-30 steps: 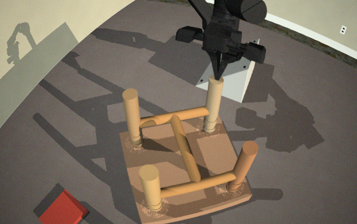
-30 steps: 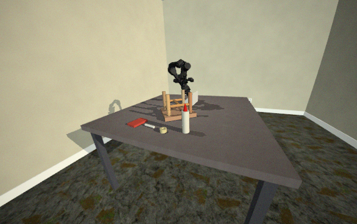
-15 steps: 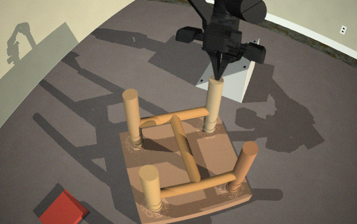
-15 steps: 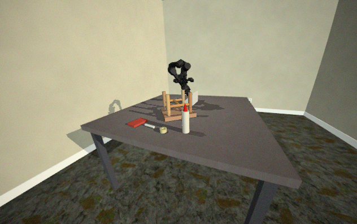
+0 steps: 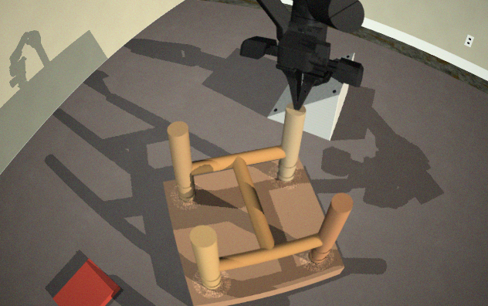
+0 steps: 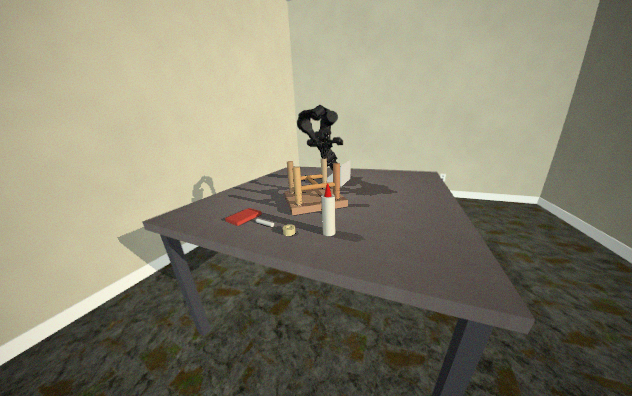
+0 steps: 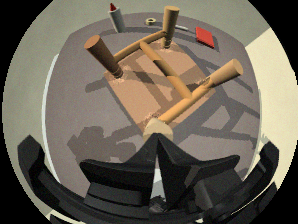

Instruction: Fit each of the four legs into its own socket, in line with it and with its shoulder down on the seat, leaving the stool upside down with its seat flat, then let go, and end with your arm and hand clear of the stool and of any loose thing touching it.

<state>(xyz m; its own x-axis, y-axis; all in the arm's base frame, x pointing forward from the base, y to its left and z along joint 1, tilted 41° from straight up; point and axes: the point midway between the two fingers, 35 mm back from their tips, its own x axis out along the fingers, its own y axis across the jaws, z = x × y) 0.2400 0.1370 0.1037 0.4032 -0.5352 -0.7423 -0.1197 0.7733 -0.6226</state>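
Jaws (image 5: 297, 108): closed, nothing between them; tips at the top end of the far right leg (image 5: 293, 135) (image 6: 324, 170) (image 7: 158, 129), seemingly touching it. Probable step: pressing this leg down.

The leg stands over its corner of the seat (image 5: 297, 209) (image 6: 315, 208) (image 7: 132, 95). Far left leg (image 5: 181, 158) (image 6: 290, 176) (image 7: 225, 74), near left leg (image 5: 206, 255) (image 6: 298, 185) (image 7: 170, 25) and near right leg (image 5: 333, 224) (image 6: 336, 180) (image 7: 102, 55) also stand at their corners, rungs between them.

Stool: upside down, seat lying flat on the surface (image 5: 405, 239) (image 6: 400, 230) (image 7: 75, 110), by all appearances.

Done: four legs placed. Not resolved: whether every shoulder is fully down; a ring shows at each foot in the top view. Left, in my judgement: finish seating if needed, then lift arm and hand clear.

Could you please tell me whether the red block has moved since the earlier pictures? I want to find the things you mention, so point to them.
No. In the top view, the red block (image 5: 86, 285) (image 6: 243, 216) (image 7: 204, 37) keeps its place relative to the upside-down seat (image 5: 297, 205) (image 6: 314, 208) (image 7: 131, 92).
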